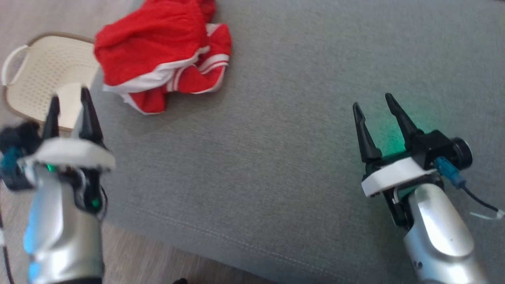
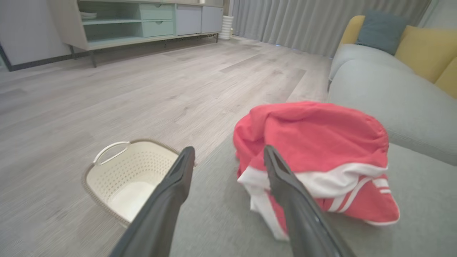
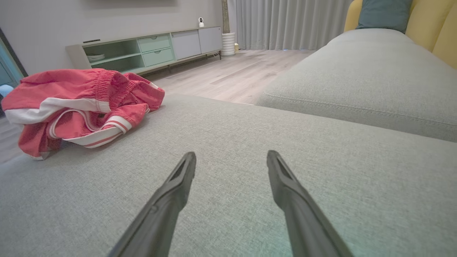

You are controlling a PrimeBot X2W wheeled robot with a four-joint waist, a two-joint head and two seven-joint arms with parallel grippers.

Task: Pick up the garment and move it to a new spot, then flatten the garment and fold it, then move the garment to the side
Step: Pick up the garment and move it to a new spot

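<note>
A grey sofa seat (image 1: 276,157) is in front of me. Its near edge runs diagonally across the lower left of the head view, with pale wood floor (image 2: 142,89) past it. Off the seat's left edge a cream perforated basket (image 1: 39,75) stands on the floor. From the middle to the right the seat is open fabric, plenty of room to work.

Further back I see a low cabinet (image 2: 142,21) with green drawers against the wall, a grey curtain (image 2: 314,21), and yellow and teal cushions (image 2: 382,28) on the sofa back.

The garment (image 1: 161,59), red with white stripes, lies crumpled in a heap at the far left of the seat, close to the basket.

My left gripper (image 1: 69,98) has its jaws spread wide and is holding nothing. It sits near the seat's left edge, on the near side of the garment. In the left wrist view one finger overlaps the garment's near hem, and I cannot tell if it touches.

My right gripper (image 1: 373,101) is also spread wide and empty. It is over the right of the seat, well apart from the garment.
</note>
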